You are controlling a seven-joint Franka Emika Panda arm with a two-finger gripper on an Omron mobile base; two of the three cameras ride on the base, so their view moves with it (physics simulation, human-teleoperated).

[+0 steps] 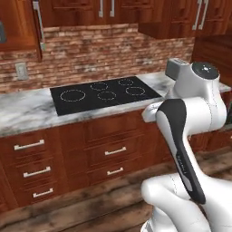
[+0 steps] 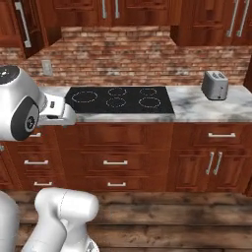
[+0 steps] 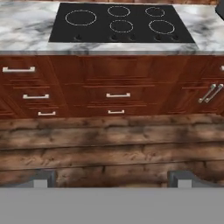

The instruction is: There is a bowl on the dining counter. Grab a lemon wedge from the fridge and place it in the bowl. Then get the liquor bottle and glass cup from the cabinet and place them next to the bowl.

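**Desk:** What is the surface in front of you?

**Me:** I have a grey-white marble table (image 2: 197, 108) running across the middle of the right base view. A black cooktop (image 2: 118, 100) with five ring burners is set into it. A silver toaster (image 2: 215, 84) stands on the marble at the right of that frame, well apart from the cooktop.

**Desk:** And the room?

**Me:** A red brick backsplash (image 1: 90, 50) fills the band above the table, with a pale wall outlet (image 1: 21, 70) at the left of the left base view. Dark reddish wood upper cabinets (image 2: 113, 11) line the top edge. Below the table I see matching drawers (image 3: 118, 94) with light bar handles, and at the right of the hand view a cupboard door pair (image 3: 209, 93) with slanted handles. The plank floor (image 3: 109, 148) is brown wood and takes up the lower half of that view.

**Desk:** The claw?

**Me:** My claw (image 3: 113, 179) is spread fully wide and has hold of nothing; its two dark tips sit far apart at the bottom of the hand view, over the floor.

**Desk:** Bowl, lemon wedge, bottle, cup?

**Me:** I cannot tell where they are from here.
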